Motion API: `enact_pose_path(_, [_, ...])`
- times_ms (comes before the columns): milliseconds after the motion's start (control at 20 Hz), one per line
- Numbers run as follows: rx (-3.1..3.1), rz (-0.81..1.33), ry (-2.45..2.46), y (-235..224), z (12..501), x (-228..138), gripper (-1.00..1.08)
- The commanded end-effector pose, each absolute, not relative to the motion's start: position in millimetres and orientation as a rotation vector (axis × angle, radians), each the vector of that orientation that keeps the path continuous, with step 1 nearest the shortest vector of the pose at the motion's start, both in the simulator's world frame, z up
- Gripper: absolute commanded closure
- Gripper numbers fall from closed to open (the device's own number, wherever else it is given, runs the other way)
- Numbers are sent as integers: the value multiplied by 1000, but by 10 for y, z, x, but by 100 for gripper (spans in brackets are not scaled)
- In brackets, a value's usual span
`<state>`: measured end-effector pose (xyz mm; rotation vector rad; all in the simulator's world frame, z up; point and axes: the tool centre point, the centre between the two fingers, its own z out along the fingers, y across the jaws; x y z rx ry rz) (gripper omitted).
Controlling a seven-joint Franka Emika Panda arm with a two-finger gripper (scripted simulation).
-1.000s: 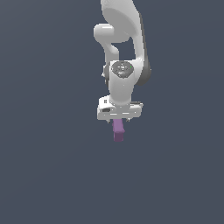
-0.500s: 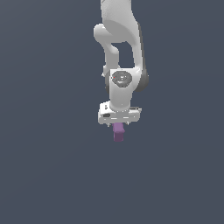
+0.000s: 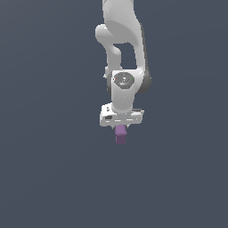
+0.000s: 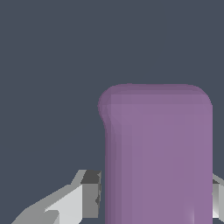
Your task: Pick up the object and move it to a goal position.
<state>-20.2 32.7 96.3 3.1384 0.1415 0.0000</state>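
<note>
I see my white arm (image 3: 122,53) reaching down in the exterior view, with the pincer (image 3: 120,130) at its low end. The pincer is around the purple block (image 3: 120,134). The block sticks out from under the pincer, pointing down, with plain dark grey all around it. I cannot tell if it is touching anything below.

In the wrist view the block (image 4: 157,157) looks big and fills much of the picture. It has soft, round corners. One grey finger (image 4: 87,194) sits close to one side of it, and a small bit of the other finger shows at the far side. The block is between the two. Behind it I see only dark grey.
</note>
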Motion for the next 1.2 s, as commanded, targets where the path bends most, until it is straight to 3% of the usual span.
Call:
enact_pose_path(0, [3138,0,142,328,961,-202,108])
enact_pose_path(550, [3138,0,142,531,1329,-158,108])
enact_pose_path(1150, [3138,0,142,1126,2406,-15,108])
